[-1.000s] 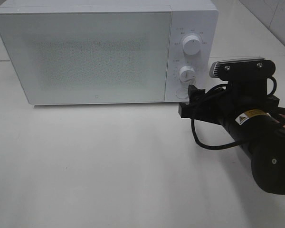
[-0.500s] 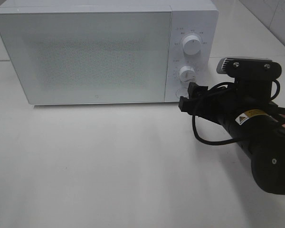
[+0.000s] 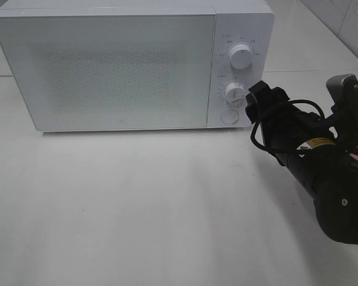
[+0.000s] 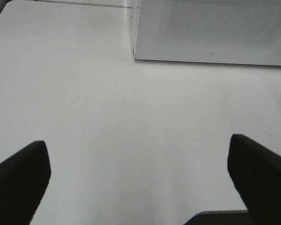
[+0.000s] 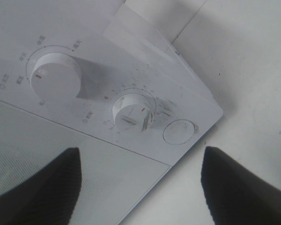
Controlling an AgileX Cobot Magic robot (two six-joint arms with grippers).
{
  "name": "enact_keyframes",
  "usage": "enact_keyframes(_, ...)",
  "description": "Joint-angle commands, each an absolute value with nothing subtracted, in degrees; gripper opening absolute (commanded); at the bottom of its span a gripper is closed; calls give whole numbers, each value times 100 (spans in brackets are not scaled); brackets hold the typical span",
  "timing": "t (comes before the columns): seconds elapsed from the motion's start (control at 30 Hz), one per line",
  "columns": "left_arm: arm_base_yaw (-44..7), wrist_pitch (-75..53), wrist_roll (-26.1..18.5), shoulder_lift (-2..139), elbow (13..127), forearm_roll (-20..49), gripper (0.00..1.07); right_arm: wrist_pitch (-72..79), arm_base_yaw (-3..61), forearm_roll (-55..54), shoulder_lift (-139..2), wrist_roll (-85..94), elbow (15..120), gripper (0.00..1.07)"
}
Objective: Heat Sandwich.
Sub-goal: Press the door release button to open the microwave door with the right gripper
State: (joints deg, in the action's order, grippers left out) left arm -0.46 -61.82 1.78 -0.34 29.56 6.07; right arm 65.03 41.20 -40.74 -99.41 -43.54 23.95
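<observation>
Exterior high view: the right pincer (image 3: 251, 100) stands just beside the lower white round dial (image 3: 234, 93) of the white box-shaped microwave oven (image 3: 119, 71). The sandwich shows in no view and is presumably behind the closed door.

Left wrist view: the left pincer (image 4: 138, 140) is released and empty over the white desk (image 4: 107, 112), farther from the controls.

Right wrist view: the right pincer's jaws are spread and hold nothing. The dial lies ahead, between them.

Right arm (image 3: 331, 190): black, reaching forward and leftward from right edge of exterior view; cable looped beside wrist.
Right tool (image 3: 254, 100): wrist rolled to one side; dark fingers (image 5: 42, 187) spread wide, gap between them free.
Left tool (image 4: 136, 143): pitched downward; jaws wide apart, gripping nothing.
</observation>
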Motion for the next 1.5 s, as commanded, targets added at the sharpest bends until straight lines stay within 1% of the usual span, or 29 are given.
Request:
enact_keyframes(0.03,-29,-6108,183,-172,2945,630,98,6406,4131,-4079,-9935,-5294,2429,63)
enact_keyframes(0.07,-29,-6108,183,-172,2945,630,98,6377,4131,-4079,-9935,-5523,2429,60)
enact_keyframes(0.1,-29,-6108,183,-172,2945,630,98,6320,4131,-4079,-9935,-5942,2429,53)
enact_keyframes(0.13,-29,-6108,183,-172,2945,630,98,6320,4131,-4079,-9935,-5942,2429,53)
enact_keyframes(0.2,-29,-6108,183,-172,2945,630,98,6308,4131,-4079,-9935,-6360,2429,44)
enact_keyframes(0.23,-29,-6108,183,-172,2945,630,98,6308,4131,-4079,-9935,-6755,2429,33)
enact_keyframes(0.27,-29,-6108,183,-172,2945,630,98,6308,4131,-4079,-9935,-6887,2429,29)
enact_keyframes(0.3,-29,-6108,183,-172,2945,630,98,6308,4131,-4079,-9935,-6887,2429,29)
enact_keyframes(0.37,-29,-6108,183,-172,2945,630,98,6308,4131,-4079,-9935,-7030,2429,19)
enact_keyframes(0.4,-29,-6108,183,-172,2945,630,98,6308,4131,-4079,-9935,-7065,2429,8)
enact_keyframes(0.43,-29,-6108,183,-172,2945,630,98,6308,4131,-4079,-9935,-7065,2429,8)
enact_keyframes(0.5,-29,-6108,183,-172,2945,630,98,6308,4131,-4079,-9935,-7139,2429,0)
enact_keyframes(0.7,-29,-6108,183,-172,2945,630,98,5999,4131,-4079,-9935,-7792,2429,0)
enact_keyframes(0.93,-29,-6108,183,-172,2945,630,98,5856,4091,-4074,-9975,-7804,2458,0)
enact_keyframes(1.13,-29,-6108,183,-143,2945,630,98,5810,3799,-3421,-10428,-8125,2807,0)
enact_keyframes(1.43,-29,-6108,183,-143,2945,630,98,5724,3793,-3340,-10989,-8233,3203,0)
enact_keyframes(1.5,-29,-6108,183,-143,2945,630,98,5707,3690,-3186,-11150,-8262,3369,0)
